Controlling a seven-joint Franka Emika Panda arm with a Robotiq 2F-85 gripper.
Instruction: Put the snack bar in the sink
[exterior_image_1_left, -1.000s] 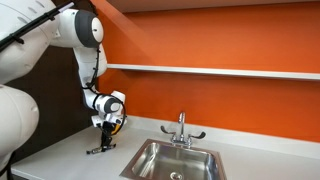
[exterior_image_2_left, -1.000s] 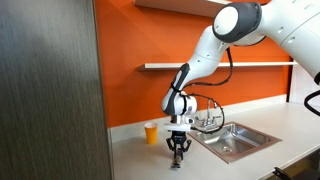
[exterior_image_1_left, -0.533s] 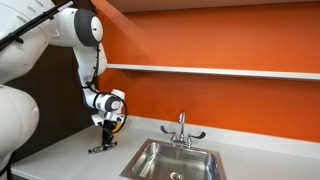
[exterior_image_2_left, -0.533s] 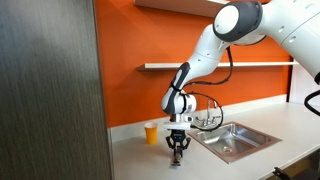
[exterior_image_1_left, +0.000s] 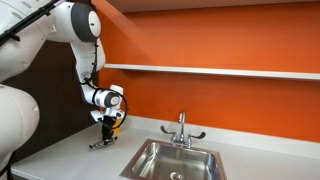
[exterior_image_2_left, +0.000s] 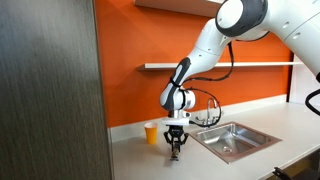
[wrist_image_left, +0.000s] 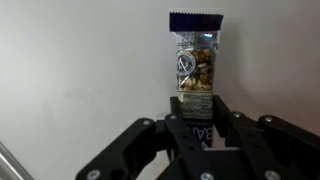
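Note:
In the wrist view the snack bar (wrist_image_left: 196, 62) has a clear wrapper with a dark blue end, and my gripper (wrist_image_left: 196, 118) is shut on its near end. In both exterior views the gripper (exterior_image_1_left: 103, 140) (exterior_image_2_left: 176, 150) hangs a little above the white counter with the bar as a dark sliver (exterior_image_1_left: 97, 145) in its fingers. The stainless sink (exterior_image_1_left: 178, 160) (exterior_image_2_left: 233, 139) with a chrome two-lever faucet (exterior_image_1_left: 182, 128) lies to the side of the gripper, apart from it.
A small orange-yellow cup (exterior_image_2_left: 152, 132) stands on the counter by the orange wall, close behind the gripper. A white shelf (exterior_image_1_left: 210, 70) runs along the wall above. A dark grey cabinet (exterior_image_2_left: 50, 90) fills one side.
My gripper has risen a little off the counter with the snack bar held in it; the arm has shifted slightly upward.

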